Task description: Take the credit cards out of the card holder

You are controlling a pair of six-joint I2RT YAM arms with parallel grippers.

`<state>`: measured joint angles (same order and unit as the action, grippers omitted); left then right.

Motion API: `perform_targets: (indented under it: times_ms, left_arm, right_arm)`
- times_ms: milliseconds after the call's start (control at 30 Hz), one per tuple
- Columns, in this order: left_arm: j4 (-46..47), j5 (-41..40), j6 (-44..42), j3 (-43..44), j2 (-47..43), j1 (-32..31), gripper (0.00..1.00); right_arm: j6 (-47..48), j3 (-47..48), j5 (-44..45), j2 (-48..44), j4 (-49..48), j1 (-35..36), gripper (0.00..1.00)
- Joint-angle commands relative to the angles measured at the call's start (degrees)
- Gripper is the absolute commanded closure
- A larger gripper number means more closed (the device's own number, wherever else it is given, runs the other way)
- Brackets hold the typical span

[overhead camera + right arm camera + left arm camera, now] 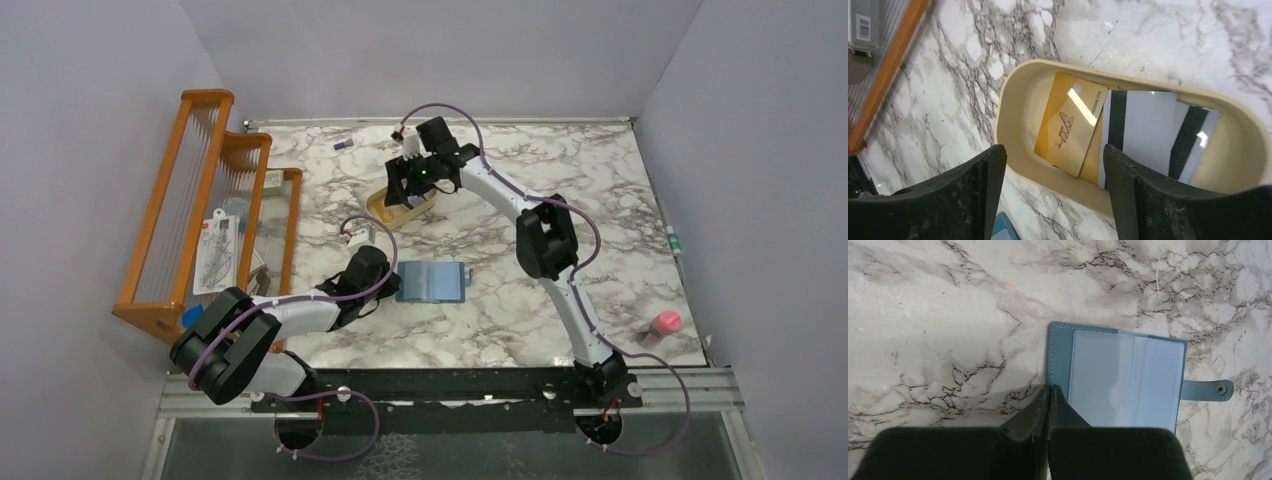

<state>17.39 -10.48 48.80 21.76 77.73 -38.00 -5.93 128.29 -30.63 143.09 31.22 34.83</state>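
The teal card holder (431, 283) lies open and flat on the marble in mid table, its pale blue pocket (1126, 382) facing up and its snap tab (1209, 389) sticking out. My left gripper (1050, 388) is shut on the holder's left edge. The credit cards lie in the tan oval tray (1010, 125): a gold card (1070, 122) and pale cards with dark stripes (1148, 131). My right gripper (1054, 167) hovers open over the tray's near rim, nothing between its fingers.
An orange wooden rack (196, 208) with papers stands along the left side. A pink object (665, 322) sits near the right front corner, and a small dark item (343, 145) lies at the back. A corner of the holder (1002, 226) shows below the right gripper.
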Motion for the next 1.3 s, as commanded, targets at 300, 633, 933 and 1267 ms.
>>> perform_targets:
  times_ms: [300, 633, 933, 1267]
  left_arm:
    - [-10.6, -2.6, -3.1, 6.1, -7.1, -0.3, 1.0]
    - [-20.1, -4.6, -10.5, 19.1, -7.5, -0.3, 1.0]
    - [-24.9, -7.6, -11.6, 28.6, 2.4, -5.0, 1.0]
    - [-33.9, -17.5, -11.2, 38.0, 10.3, -11.4, 1.0]
  right_arm:
    - [-5.6, -41.1, 13.8, -38.3, -30.4, -1.2, 0.26]
    - [-16.2, -69.0, 4.3, -54.9, -40.5, -1.0, 0.31]
    - [-15.1, -75.6, 8.1, -59.7, -40.0, -1.0, 0.31]
    - [-13.5, -78.0, 14.7, -65.6, -37.2, -1.0, 0.3]
